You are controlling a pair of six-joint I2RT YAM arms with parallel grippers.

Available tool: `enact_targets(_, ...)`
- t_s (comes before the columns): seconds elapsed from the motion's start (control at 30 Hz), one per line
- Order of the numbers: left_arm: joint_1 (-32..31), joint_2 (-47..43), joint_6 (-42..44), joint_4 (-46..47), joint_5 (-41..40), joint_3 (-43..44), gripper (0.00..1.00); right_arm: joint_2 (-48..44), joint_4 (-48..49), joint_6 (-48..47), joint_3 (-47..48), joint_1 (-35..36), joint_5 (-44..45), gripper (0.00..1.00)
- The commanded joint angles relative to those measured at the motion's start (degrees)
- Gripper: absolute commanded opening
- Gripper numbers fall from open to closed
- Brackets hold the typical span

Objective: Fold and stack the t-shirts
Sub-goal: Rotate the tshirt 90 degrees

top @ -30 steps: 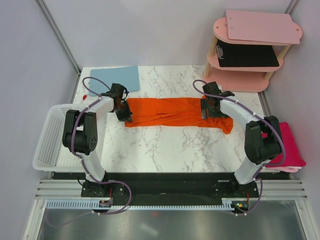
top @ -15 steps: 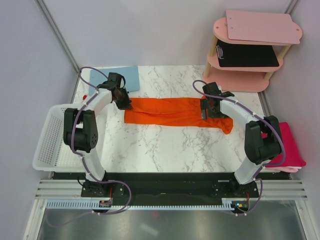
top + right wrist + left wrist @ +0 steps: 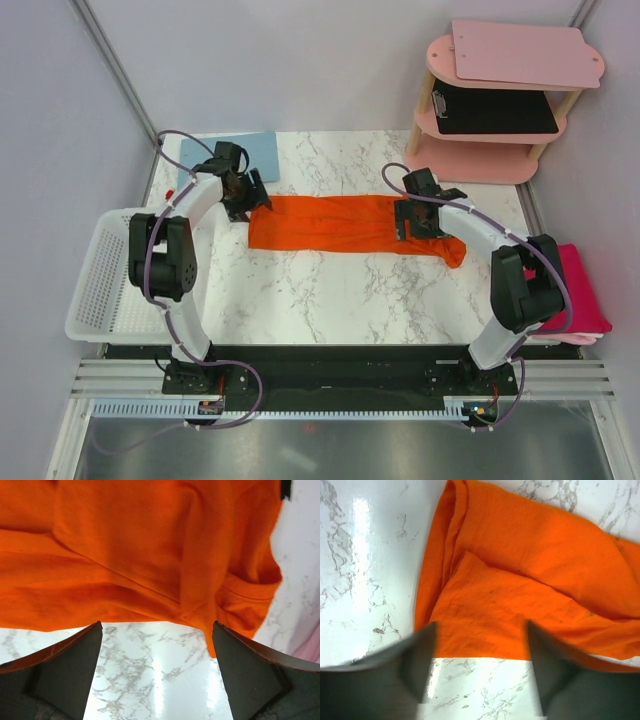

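Note:
The orange t-shirt (image 3: 350, 225) lies on the marble table as a long strip folded lengthwise, with a sleeve end hanging toward the near right. My left gripper (image 3: 243, 198) is at its left end, open and empty. In the left wrist view the left gripper (image 3: 481, 630) has its fingers spread over the shirt (image 3: 520, 580) and its straight edge. My right gripper (image 3: 405, 222) is over the shirt's right part, open and empty. In the right wrist view the right gripper (image 3: 156, 627) has bare marble between the fingers and the shirt (image 3: 125, 545) beyond. The magenta-pink t-shirt (image 3: 588, 290) lies folded at the far right.
A white basket (image 3: 88, 290) stands off the table's left edge. A light-blue clipboard (image 3: 255, 150) lies at the back left, close behind the left gripper. A pink shelf (image 3: 470, 160) at the back right holds a black clipboard (image 3: 495, 110) and a pale pink board (image 3: 525, 52).
My left gripper has moved from the near corner of the shirt's left end toward the far side. My right gripper has shifted slightly left. The shirt's left part lies smoother.

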Motion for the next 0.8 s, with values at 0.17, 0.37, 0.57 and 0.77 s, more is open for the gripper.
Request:
enact_targets(0.17,-4.51,2.93,5.74,-1.65,-5.68,10.59,0.02,4.89,5.88,1.87,5.26,6.91,-7.22,0.0)
enact_targets(0.37,-4.86,9.79,6.88,-3.67,-7.17,15.26,0.02,10.95,5.8,2.66,10.88,7.8,-3.54,0.0)
enact_targets(0.57,-5.04,15.85,7.5,-7.01,-10.68,20.09,0.02,17.28,4.92,2.92,13.7,7.8,2.18,0.0)
enact_targets(0.77,-5.13,19.99,7.33,-11.93,-13.15,24.14,0.02,20.8,5.53,2.23,14.84,7.8,2.54,0.0)
